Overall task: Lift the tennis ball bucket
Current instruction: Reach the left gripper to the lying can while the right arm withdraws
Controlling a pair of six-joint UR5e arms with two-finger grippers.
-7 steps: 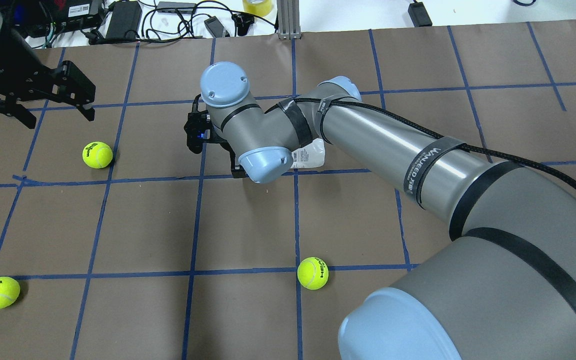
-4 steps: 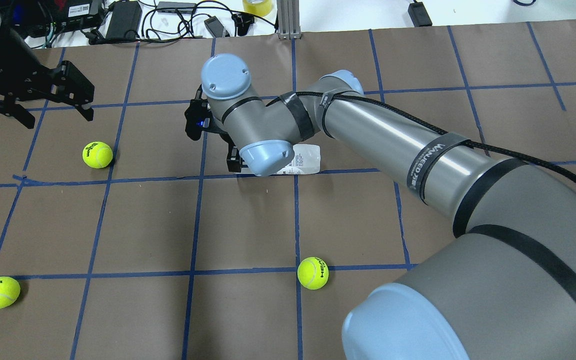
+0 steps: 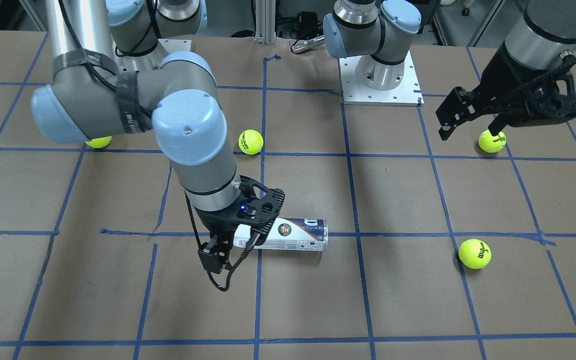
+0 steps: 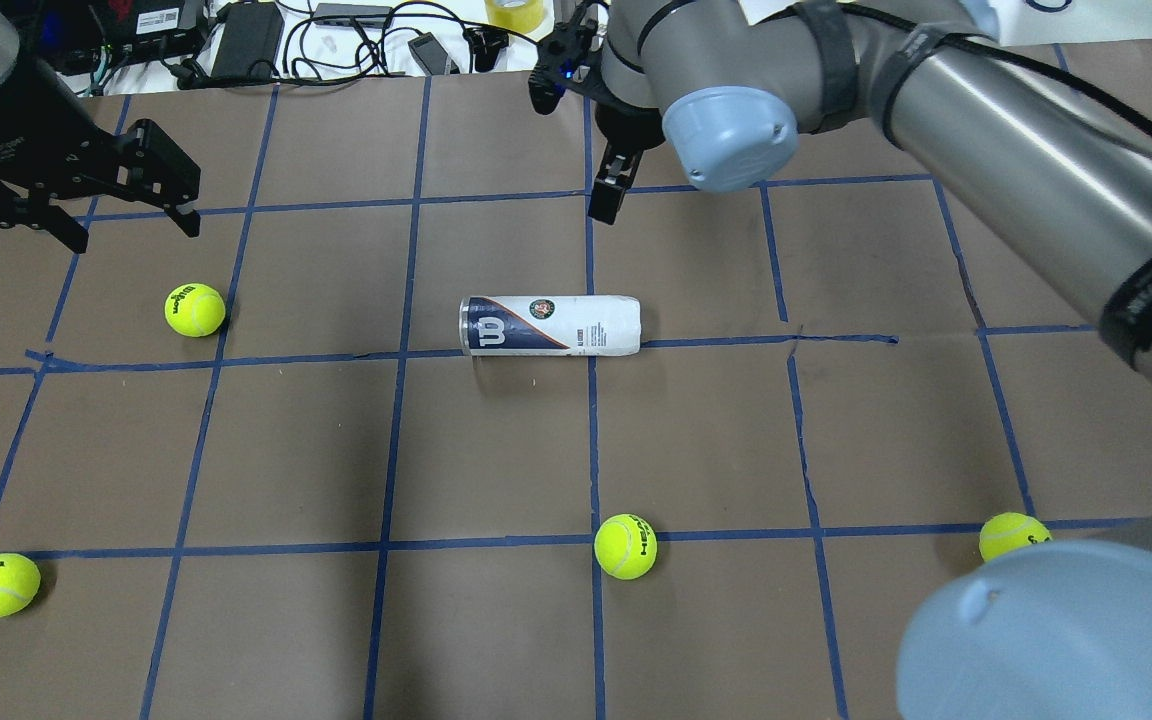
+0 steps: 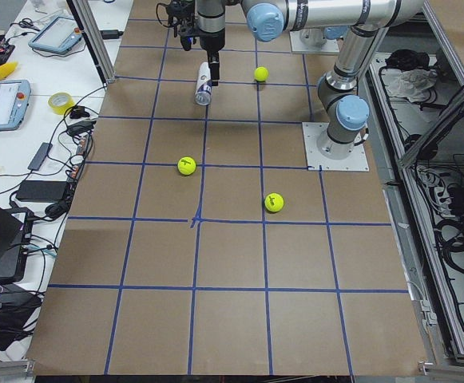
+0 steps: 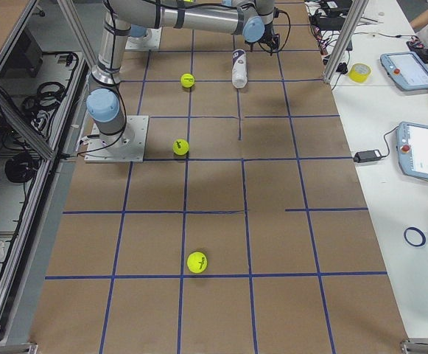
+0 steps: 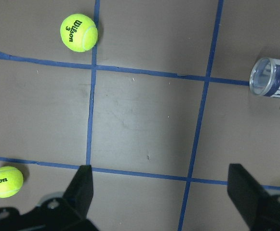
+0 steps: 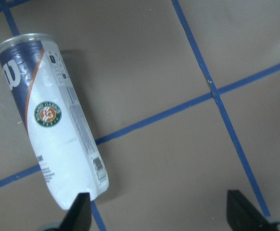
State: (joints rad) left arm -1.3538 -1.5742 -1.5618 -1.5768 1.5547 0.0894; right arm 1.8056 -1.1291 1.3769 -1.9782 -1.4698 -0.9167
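Over the table (image 4: 286, 450), the right gripper (image 8: 161, 214) hangs with fingers spread wide, holding nothing; the left gripper (image 4: 131, 222) is spread too. The can (image 4: 551, 325) lies on its side along a blue tape line (image 4: 716, 342), rimmed end toward the robot's left. The left wrist view faces that rim; the front view half hides the can behind the right gripper.

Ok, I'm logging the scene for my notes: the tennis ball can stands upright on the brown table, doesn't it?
No. The tennis ball can lies on its side on the brown table, as the overhead view shows.
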